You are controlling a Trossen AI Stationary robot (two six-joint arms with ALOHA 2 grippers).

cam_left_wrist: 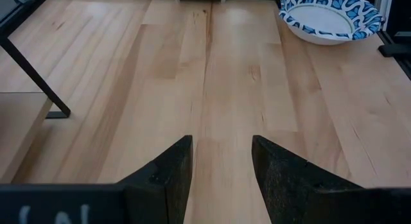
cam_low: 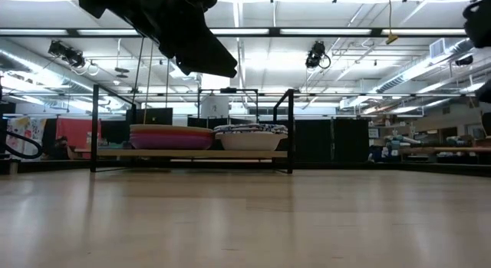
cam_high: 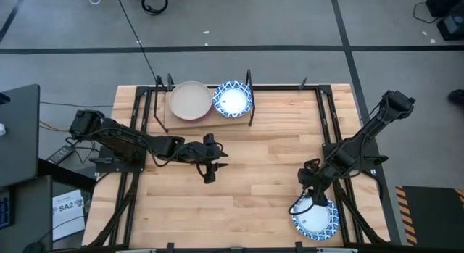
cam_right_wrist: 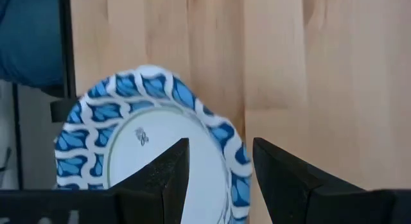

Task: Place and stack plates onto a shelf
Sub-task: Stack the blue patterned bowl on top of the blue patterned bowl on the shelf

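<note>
Blue-and-white patterned plate (white centre) under right gripper.

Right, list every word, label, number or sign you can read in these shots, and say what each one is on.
"SA2": on a white paper sheet lying on the floor beside the table's left edge, high view.
A small dark mark on the white centre of the blue-and-white plate under the right gripper: too small to read.
Banners in the room behind the shelf, low view: too blurred to read.
</note>
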